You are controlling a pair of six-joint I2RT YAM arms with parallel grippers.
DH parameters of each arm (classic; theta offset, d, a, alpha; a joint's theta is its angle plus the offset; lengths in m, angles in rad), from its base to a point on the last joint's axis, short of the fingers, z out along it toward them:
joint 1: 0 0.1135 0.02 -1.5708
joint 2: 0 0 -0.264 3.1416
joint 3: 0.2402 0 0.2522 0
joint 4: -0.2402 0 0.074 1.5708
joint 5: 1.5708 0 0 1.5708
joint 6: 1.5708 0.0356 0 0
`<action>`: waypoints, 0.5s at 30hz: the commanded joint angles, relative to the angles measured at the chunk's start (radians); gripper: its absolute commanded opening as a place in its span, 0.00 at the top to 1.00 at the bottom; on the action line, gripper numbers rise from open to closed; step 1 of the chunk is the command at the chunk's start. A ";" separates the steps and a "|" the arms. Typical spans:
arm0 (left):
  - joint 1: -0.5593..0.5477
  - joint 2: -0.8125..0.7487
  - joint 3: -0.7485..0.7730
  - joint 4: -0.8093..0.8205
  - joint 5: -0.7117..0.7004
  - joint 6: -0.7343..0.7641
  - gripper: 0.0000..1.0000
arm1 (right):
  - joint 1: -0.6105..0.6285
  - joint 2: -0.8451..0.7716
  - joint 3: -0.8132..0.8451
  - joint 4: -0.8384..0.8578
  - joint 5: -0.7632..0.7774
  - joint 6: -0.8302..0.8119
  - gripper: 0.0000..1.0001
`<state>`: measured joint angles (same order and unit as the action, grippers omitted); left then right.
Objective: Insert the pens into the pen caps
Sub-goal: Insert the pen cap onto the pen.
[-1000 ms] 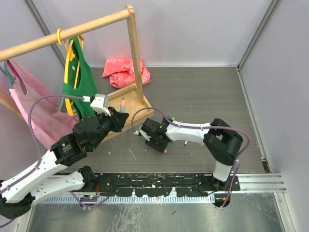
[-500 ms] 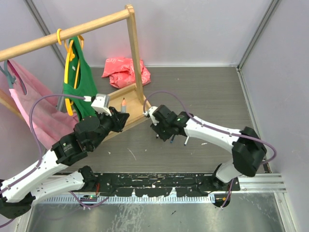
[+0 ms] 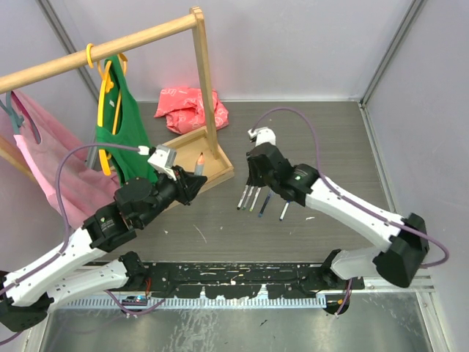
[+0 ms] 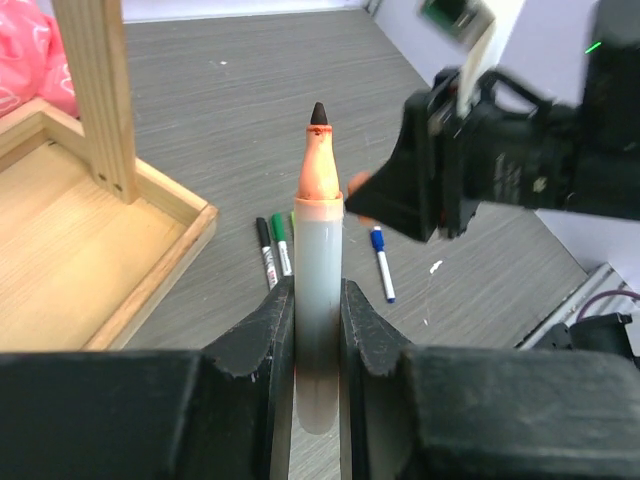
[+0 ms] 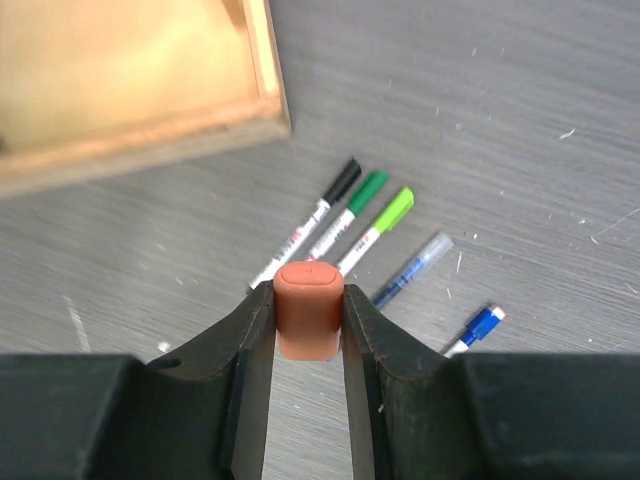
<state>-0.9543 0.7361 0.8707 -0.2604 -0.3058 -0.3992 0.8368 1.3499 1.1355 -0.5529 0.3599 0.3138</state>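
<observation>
Up off the tabletop and swung toward the table's far side since a second ago: right gripper (image 3: pixel 254 178), uncovering the row beneath it. At left, beside the wooden tray (image 3: pixel 183 143), left gripper (image 3: pixel 192 178) pinching one orange-tipped pen (image 3: pixel 198 165), bare tip aimed up and to the right. At centre, loose on the table (image 3: pixel 330 147), five pens (image 3: pixel 256 200) fanned side by side. Above them and to the right, right gripper clamped on one orange cap (image 5: pixel 309 305). No sight of that cap from the top camera; plain view of it from the right wrist, along with the colours of the five below: one black end, two green, one clear-ended with blue, one blue. From the left wrist, only three of the five, plus the opposing gripper near the pen tip.
</observation>
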 commanded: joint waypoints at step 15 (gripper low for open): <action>0.004 0.166 0.095 0.128 0.153 0.113 1.00 | -0.018 -0.359 -0.129 0.569 0.151 0.596 1.00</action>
<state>-0.9543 0.8726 0.8955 -0.2100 -0.2031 -0.3302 0.8215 1.0161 1.0500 -0.1574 0.4698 0.7326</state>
